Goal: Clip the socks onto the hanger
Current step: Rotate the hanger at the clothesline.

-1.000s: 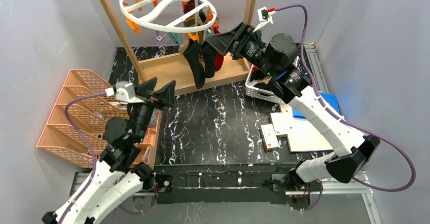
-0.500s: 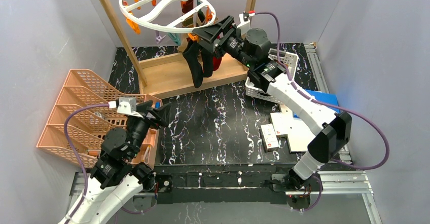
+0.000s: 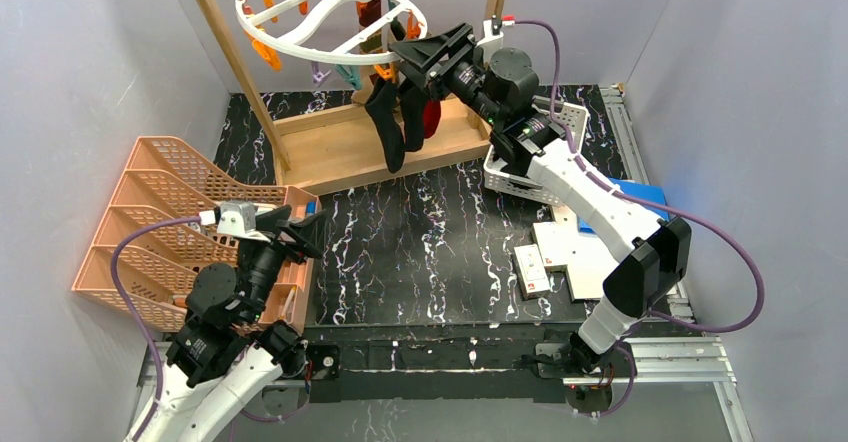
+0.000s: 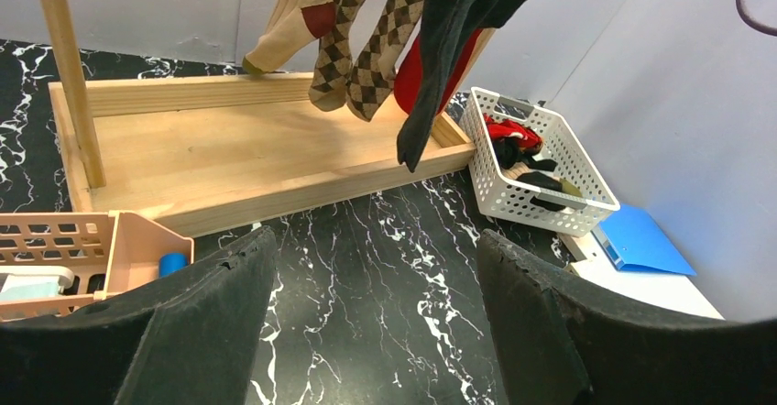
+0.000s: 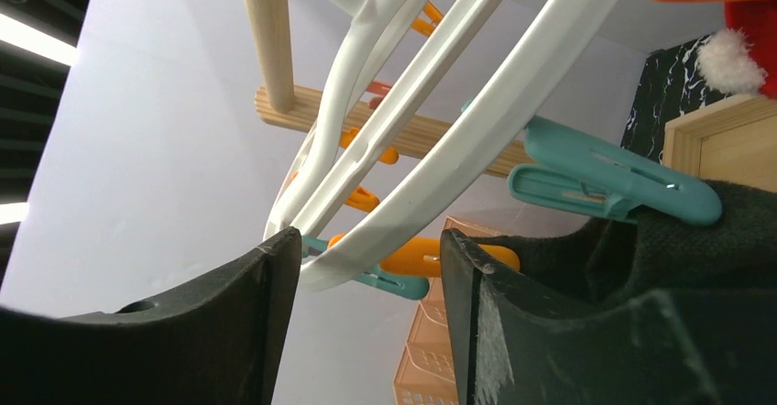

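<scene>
The hanger (image 3: 330, 14), a white ring with orange and teal clips, hangs from the wooden frame at the back. Two black socks (image 3: 388, 127) and a red one (image 3: 432, 118) dangle from its right side. Argyle socks (image 4: 366, 43) hang behind them. My right gripper (image 3: 402, 60) is up at the ring's right edge, open. In the right wrist view the ring's rim (image 5: 476, 121) and an orange clip (image 5: 431, 257) lie between its fingers (image 5: 211, 332), and a teal clip (image 5: 605, 180) holds a black sock (image 5: 669, 240). My left gripper (image 4: 371, 240) hangs open and empty over the black table.
The wooden frame's tray base (image 4: 247, 148) stands at the back. A white lattice basket (image 4: 586, 213) at the right holds more socks, red (image 4: 508, 133) and black. An orange tiered rack (image 3: 150, 222) is at the left. A blue folder (image 4: 641, 245) and white boards (image 3: 590, 257) lie right.
My right arm shifted slightly left at the ring's right edge, and its jaws narrowed. My left arm drew back toward the near left, still open.
</scene>
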Controlling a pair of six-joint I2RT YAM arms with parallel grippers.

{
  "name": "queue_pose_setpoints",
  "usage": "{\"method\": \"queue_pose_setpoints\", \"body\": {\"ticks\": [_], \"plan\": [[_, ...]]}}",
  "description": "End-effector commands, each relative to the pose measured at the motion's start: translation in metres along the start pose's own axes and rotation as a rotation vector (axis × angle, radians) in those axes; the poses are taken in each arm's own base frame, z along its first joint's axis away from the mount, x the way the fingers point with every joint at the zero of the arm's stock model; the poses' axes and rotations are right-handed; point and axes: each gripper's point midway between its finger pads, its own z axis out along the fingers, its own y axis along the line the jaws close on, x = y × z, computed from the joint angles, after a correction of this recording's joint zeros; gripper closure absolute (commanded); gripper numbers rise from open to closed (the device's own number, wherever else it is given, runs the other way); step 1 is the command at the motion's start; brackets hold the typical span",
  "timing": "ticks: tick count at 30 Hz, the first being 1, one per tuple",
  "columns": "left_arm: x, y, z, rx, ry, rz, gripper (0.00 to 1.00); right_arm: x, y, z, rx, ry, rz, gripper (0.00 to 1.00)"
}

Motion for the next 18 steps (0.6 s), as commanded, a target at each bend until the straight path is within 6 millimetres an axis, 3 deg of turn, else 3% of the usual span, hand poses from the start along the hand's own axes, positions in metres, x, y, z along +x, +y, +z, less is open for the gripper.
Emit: {"method": "queue_pose_setpoints", "body": {"ticks": [1,7,18], "plan": [[-0.007,0.003,-0.006,-0.012,-0.016,-0.014,0.23,-0.024,0.026,0.003,-0.078,-0.061,0.0,0.39],[0.0,0.004,-0.004,-0.015,-0.001,-0.006,0.23,-0.047,0.018,0.005,-0.083,-0.086,0.007,0.61],[0.01,0.009,-0.005,-0.028,0.016,-0.001,0.23,-0.077,0.011,0.009,-0.073,-0.101,0.016,0.6]]}}
